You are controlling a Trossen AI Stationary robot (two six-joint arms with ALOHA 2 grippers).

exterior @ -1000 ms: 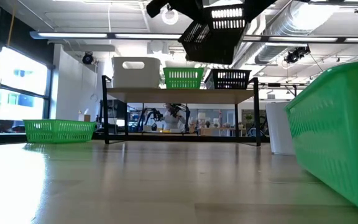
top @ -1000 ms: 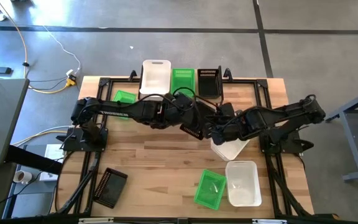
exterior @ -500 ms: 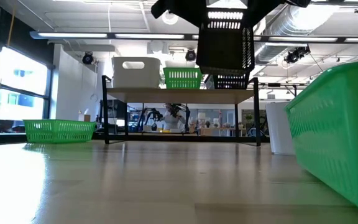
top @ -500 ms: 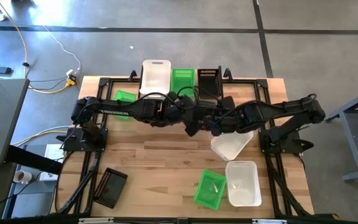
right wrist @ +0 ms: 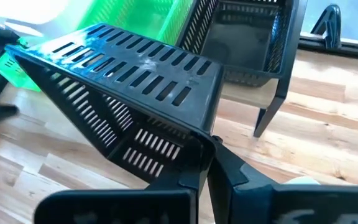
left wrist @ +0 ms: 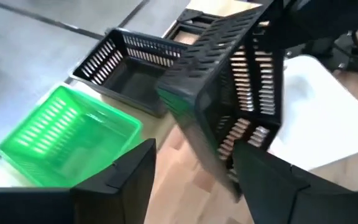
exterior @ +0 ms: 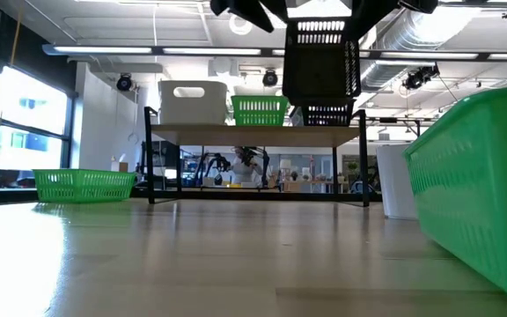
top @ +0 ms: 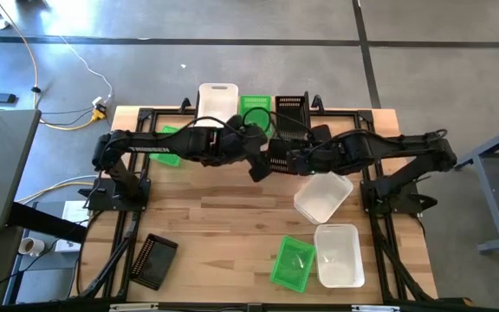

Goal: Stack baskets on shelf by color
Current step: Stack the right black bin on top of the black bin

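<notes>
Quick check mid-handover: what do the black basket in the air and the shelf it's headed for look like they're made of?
Black basket, pinched by the right pincer: looks like moulded plastic, semi-matte, judging by the even slotted walls and soft sheen. Shelf: pale plank top, seemingly wood, though it may be laminate; thin black legs, likely painted metal.

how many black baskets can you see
3: one black basket on the shelf, one held in the air by the right gripper at mid-table, one lying at the table's front left.
</notes>
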